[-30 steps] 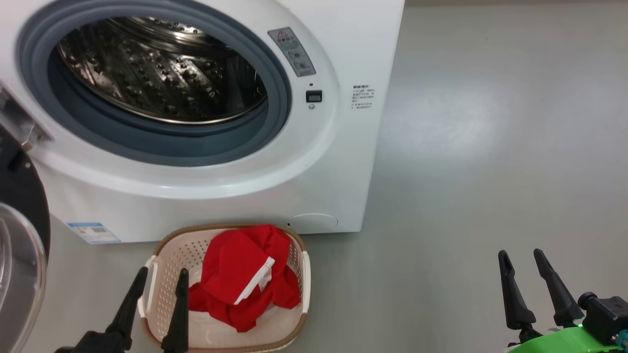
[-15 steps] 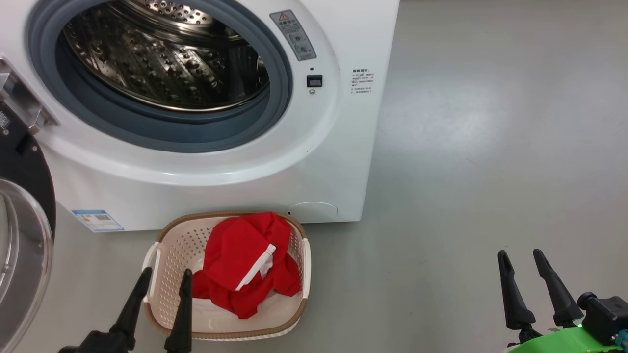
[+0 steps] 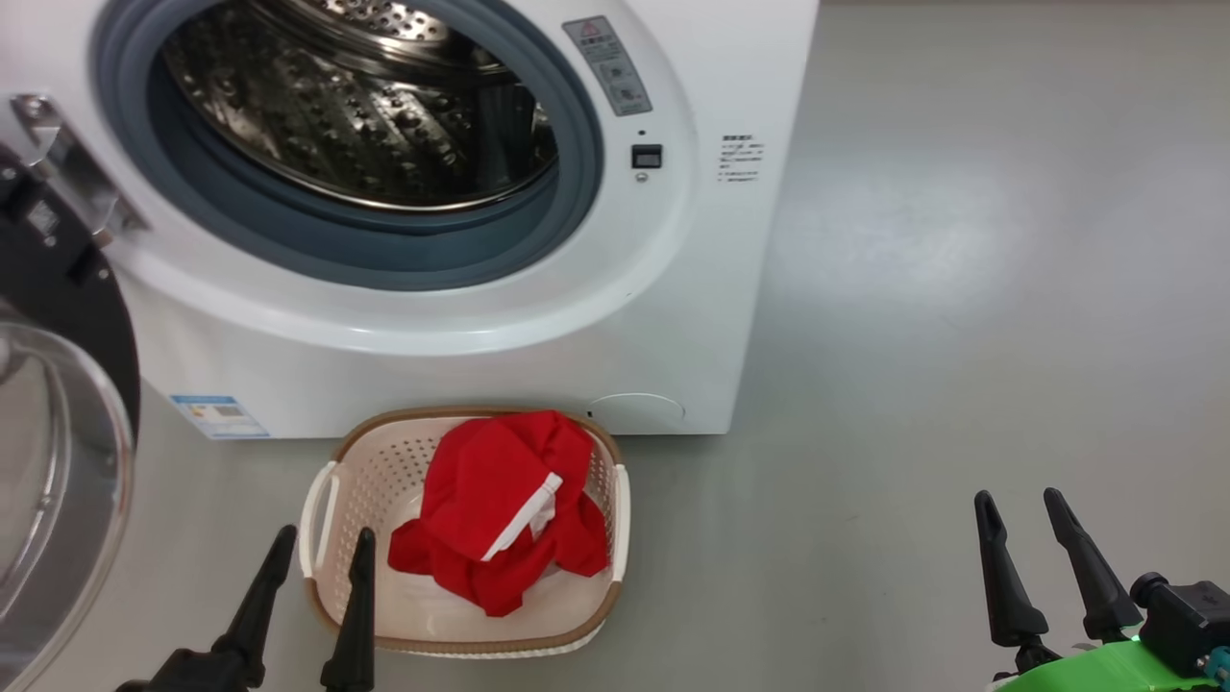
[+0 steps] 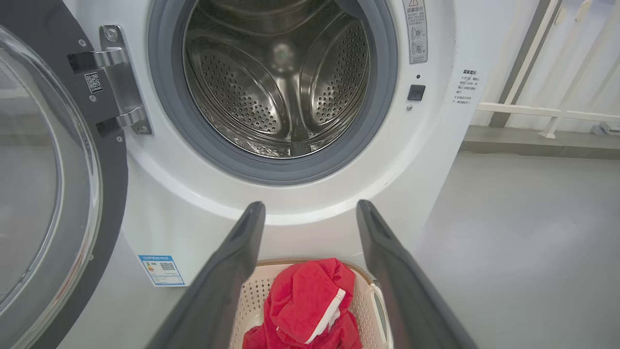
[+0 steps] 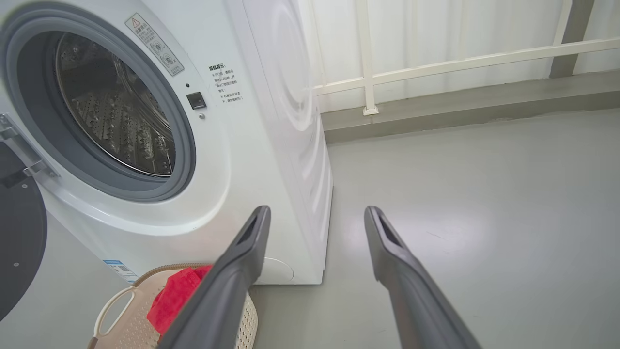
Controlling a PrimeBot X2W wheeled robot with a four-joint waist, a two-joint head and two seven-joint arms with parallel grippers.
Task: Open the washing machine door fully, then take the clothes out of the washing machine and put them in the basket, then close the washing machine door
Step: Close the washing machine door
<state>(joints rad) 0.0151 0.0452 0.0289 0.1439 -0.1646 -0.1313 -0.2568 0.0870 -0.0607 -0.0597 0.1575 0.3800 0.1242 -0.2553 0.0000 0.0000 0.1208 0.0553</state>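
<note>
Just ahead of left gripper (image 3: 325, 531) — clothes (image 3: 480, 490) in basket (image 3: 384, 481).

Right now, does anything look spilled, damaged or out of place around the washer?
Nothing stands out. The clothes lie bunched inside the basket, which stands upright on the floor before the washing machine. The washing machine door hangs open, and the drum looks empty.

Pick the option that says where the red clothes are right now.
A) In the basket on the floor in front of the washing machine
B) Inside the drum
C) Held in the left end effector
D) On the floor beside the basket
A: the red clothes lie heaped in the basket in front of the washing machine, whose drum looks empty.
</note>
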